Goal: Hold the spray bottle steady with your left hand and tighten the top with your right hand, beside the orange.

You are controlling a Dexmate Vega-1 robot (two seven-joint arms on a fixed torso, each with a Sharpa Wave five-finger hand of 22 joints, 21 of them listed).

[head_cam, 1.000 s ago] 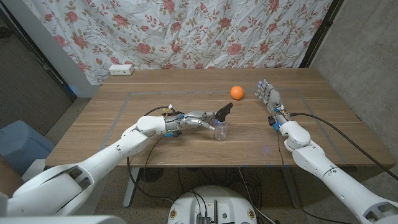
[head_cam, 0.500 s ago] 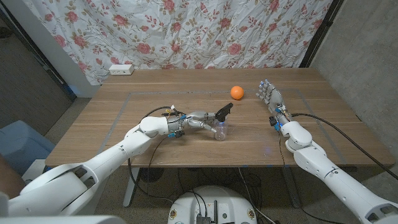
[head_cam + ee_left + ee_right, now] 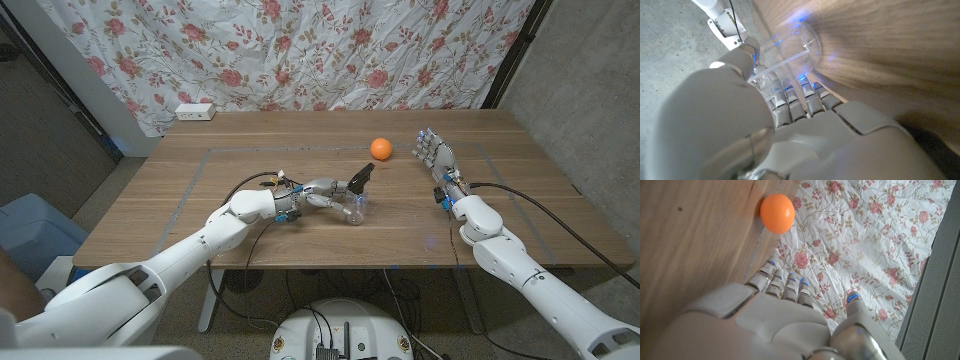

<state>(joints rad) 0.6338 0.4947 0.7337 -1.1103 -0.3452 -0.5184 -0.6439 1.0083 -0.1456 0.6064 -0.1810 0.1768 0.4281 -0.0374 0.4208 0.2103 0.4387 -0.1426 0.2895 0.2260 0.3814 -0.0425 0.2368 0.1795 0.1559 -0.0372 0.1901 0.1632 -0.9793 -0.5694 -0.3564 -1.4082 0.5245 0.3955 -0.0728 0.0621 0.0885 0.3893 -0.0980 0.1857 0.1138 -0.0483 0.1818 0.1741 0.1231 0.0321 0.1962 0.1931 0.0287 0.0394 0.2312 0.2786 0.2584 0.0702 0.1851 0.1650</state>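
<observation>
- The left hand [image 3: 322, 190] covers part of the clear spray bottle [image 3: 353, 207]; the grip itself is hidden.
- The bottle's black top [image 3: 361, 176] is too small to judge its seating.

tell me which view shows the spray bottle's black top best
The head view: the black top shows whole, pointing toward the orange. The left wrist view shows just the clear body by the left hand.

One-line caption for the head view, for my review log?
Left hand grips the upright spray bottle while the right hand waits, fingers apart, beside the orange.
</observation>
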